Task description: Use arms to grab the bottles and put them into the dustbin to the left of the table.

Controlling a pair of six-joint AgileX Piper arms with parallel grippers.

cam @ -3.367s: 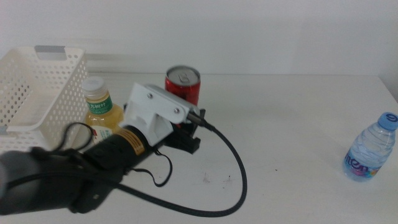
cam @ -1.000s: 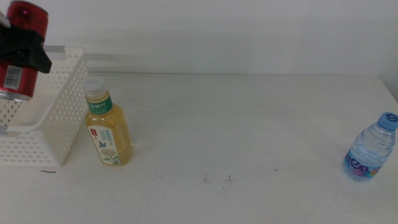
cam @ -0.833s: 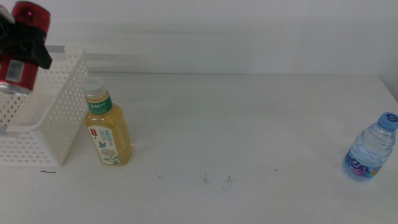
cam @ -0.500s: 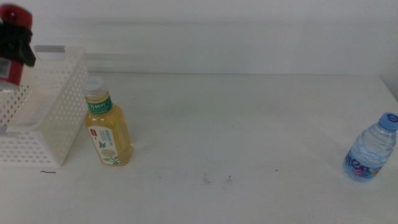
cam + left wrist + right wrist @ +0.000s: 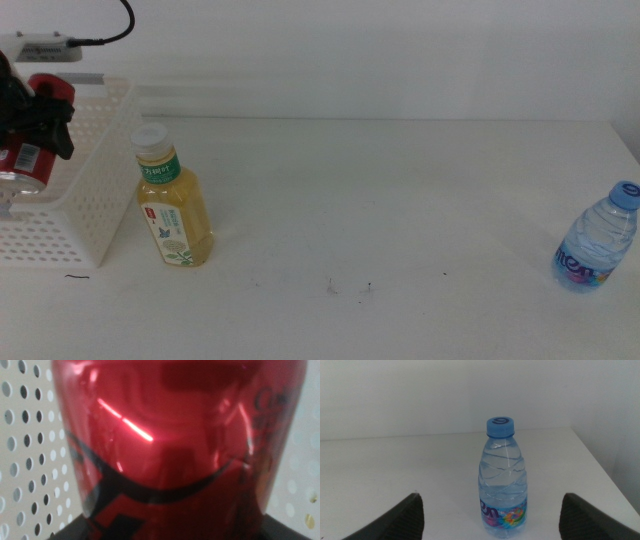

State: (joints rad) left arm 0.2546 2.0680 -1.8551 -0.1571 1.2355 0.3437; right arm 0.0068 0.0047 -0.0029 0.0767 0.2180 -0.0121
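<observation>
Progress, as I read it: nothing is released yet. Nearest me, the tea bottle [image 5: 174, 210] stands at nine o'clock just beside the dustbin [image 5: 95, 190]; the water bottle [image 5: 596, 238] waits at three o'clock, centred ahead of my right gripper [image 5: 490, 512], jaws spread wide. Farther, at ten o'clock, my left gripper [image 5: 28, 110] clamps the red can [image 5: 177, 435] over the dustbin.
</observation>
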